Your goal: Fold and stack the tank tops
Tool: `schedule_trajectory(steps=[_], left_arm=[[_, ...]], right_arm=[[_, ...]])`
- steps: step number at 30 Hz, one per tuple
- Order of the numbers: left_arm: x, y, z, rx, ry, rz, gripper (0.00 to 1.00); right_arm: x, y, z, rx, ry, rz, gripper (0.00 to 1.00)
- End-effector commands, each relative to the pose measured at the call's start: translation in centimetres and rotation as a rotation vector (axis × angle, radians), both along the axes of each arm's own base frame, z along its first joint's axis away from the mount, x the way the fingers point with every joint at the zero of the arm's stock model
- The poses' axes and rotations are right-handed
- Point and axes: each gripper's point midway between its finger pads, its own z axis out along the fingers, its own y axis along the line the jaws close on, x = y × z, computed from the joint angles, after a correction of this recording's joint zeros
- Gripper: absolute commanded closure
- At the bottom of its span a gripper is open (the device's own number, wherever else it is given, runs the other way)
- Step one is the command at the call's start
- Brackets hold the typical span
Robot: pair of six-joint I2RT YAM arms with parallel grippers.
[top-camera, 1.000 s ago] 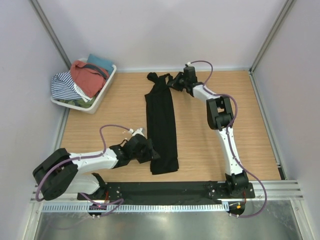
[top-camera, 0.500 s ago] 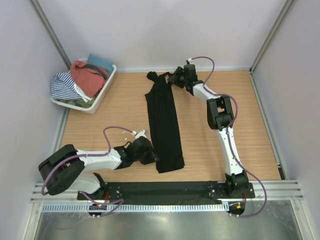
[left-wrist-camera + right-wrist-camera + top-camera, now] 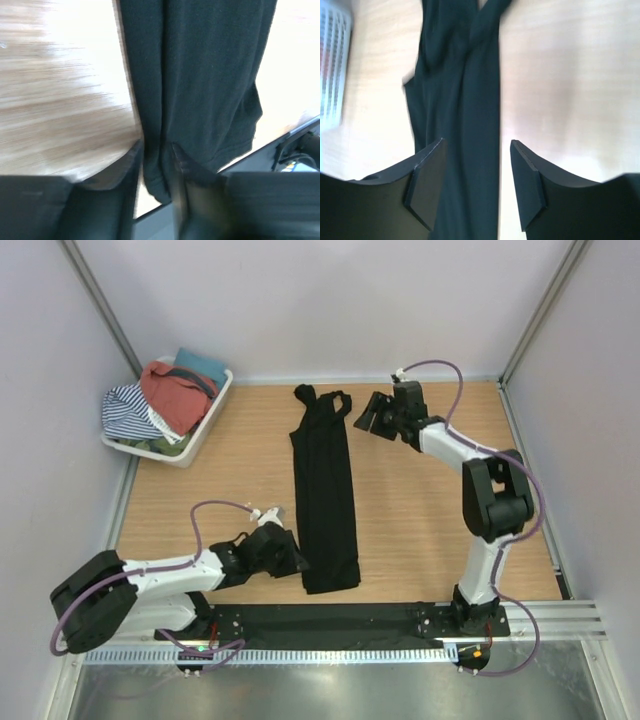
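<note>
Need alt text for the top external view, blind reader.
A black tank top, folded into a long narrow strip, lies down the middle of a wooden table. The left gripper sits at its near left edge; the right gripper hangs open beside its far end. A white basket of clothes stands far left.

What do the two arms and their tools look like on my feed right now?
Both the left arm and right arm have white links with black joints, each trailed by a looping purple-grey cable. The left tool and right tool are black, with two flat, angular fingers.
</note>
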Motion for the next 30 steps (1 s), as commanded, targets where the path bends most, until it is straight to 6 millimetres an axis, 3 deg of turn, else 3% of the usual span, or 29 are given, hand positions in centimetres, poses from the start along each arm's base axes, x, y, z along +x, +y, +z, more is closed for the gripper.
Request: schedule_trajectory(steps=[1,2,3,4,5,6,7,9,11,12,18,30], left_arm=[[-3.2,5.9,-4.4,0.24,0.097,-0.008,0.61],[-3.3,5.9,-4.4,0.237,0.099,-0.011,0.53],[-3.4,5.8,-4.3,0.232,0.1,-0.011,0.5],[-3.4,5.8,-4.2,0.229,0.101,-0.014,0.48],[-3.5,5.9,-4.1,0.226,0.103,-0.015,0.44],[-3.5,5.9,-4.0,0.223,0.101,-0.013,0.43],[-3.5,5.9,-3.9,0.223,0.1,-0.012,0.43],[-3.7,6.0,-3.8,0.215,0.099,-0.017,0.45],[-3.9,5.8,-3.6,0.204,0.104,-0.023,0.49],[-4.1,5.7,-3.7,0.198,0.115,-0.032,0.5],[-5.1,6.0,-4.1,0.177,0.151,-0.027,0.56],[-5.8,5.7,-4.4,0.152,0.19,-0.04,0.6]], right_arm=[[-7.0,0.5,0.5,-0.003,0.056,0.088,0.41],[-9.0,0.7,0.1,-0.02,0.078,0.107,0.42],[-12.6,0.6,-2.7,-0.052,0.148,0.136,0.42],[-14.3,0.7,-1.4,-0.042,0.121,0.147,0.42],[-16.1,0.9,-2.0,-0.032,0.14,0.175,0.42],[-19.5,1.3,-4.0,-0.038,0.199,0.223,0.42],[-20.9,1.6,-3.2,-0.018,0.185,0.248,0.42],[-24.5,1.8,-4.7,-0.027,0.243,0.299,0.42],[-26.8,2.6,-4.1,-0.004,0.245,0.34,0.42],[-28.3,2.4,-4.9,0.008,0.283,0.354,0.44],[-33.6,3.3,-5.6,0.089,0.366,0.439,0.47],[-37.8,4.0,-8.1,0.07,0.467,0.497,0.52]])
